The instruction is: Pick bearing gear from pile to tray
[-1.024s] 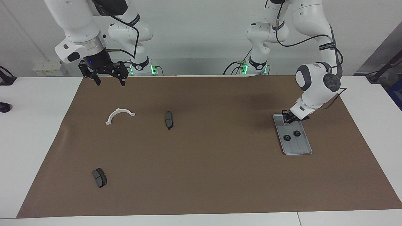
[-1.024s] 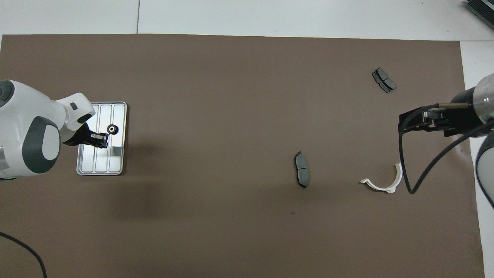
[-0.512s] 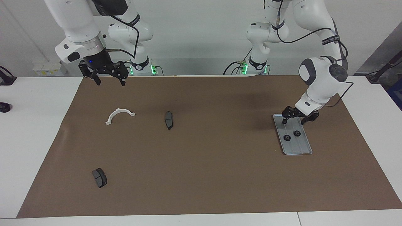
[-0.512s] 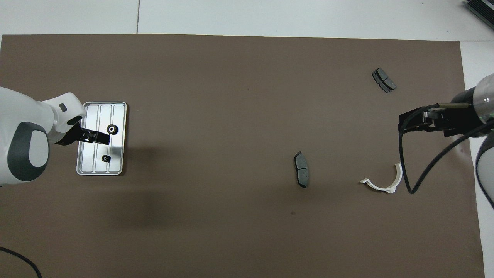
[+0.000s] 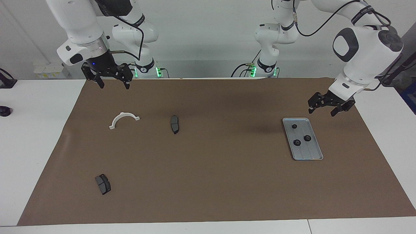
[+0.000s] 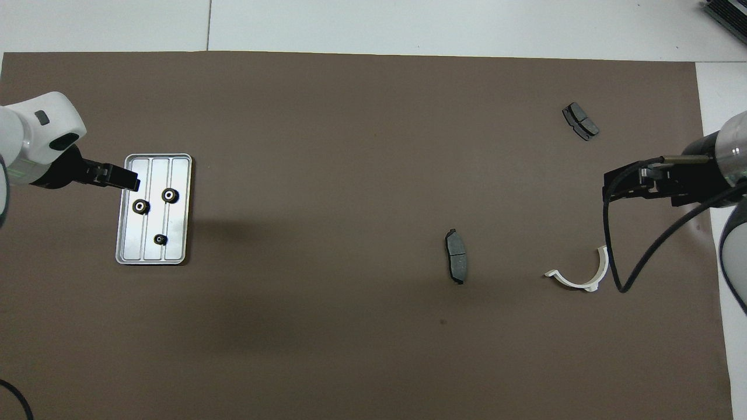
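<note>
Since the earlier frame the left gripper (image 5: 320,111) has let go of its gear and lifted off the tray (image 5: 311,152); it now hangs with its jaws wide and empty over the mat just beside the tray's left long side. Three black gears (image 5: 307,138) lie in the tray. The right gripper (image 5: 112,85) waits wide and empty above the mat's right end, over nothing, with the white bracket (image 5: 123,119) and two brake pads (image 5: 174,124) scattered toward that end
</note>
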